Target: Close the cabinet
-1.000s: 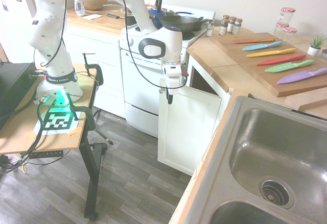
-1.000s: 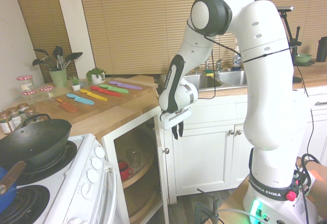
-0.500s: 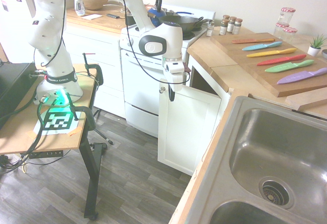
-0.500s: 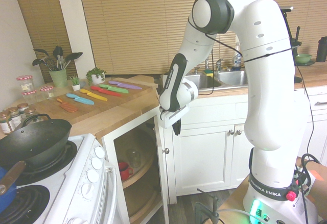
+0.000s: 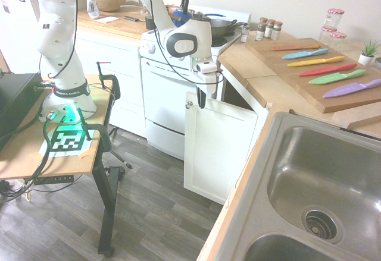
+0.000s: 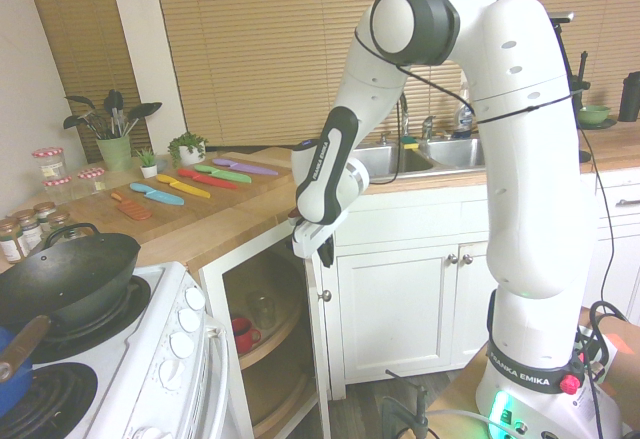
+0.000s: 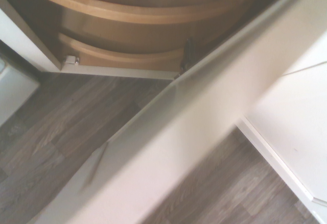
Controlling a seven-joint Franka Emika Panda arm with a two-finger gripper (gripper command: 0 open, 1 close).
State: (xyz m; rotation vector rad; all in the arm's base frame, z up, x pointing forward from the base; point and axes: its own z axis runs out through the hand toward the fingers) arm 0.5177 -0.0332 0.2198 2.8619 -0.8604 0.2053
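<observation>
The cabinet (image 5: 238, 103) under the wood countertop stands open, and its tall white door (image 5: 217, 148) swings out towards the floor area. A small silver knob (image 5: 189, 104) sits at the door's top free corner. My gripper (image 5: 201, 101) hangs with its dark fingers shut on nothing, right at the door's top edge beside the knob; whether it touches the door I cannot tell. From the other side the gripper (image 6: 325, 253) sits just above the door's edge (image 6: 320, 359), with the knob (image 6: 326, 296) below. The wrist view shows the door's top edge (image 7: 204, 112) and round wooden shelves (image 7: 127, 15) inside.
A white oven (image 5: 161, 94) stands beside the cabinet, with a dark wok (image 6: 70, 279) on top. Coloured knives lie on a cutting board (image 5: 286, 74). A steel sink (image 5: 321, 184) lies near. A red mug (image 6: 240, 335) sits on a shelf inside. Wider white cabinets (image 6: 400, 309) stand beyond the door.
The fingers have closed. The gripper has moved up and across towards the door's top edge near the knob. The door stands at the same angle.
</observation>
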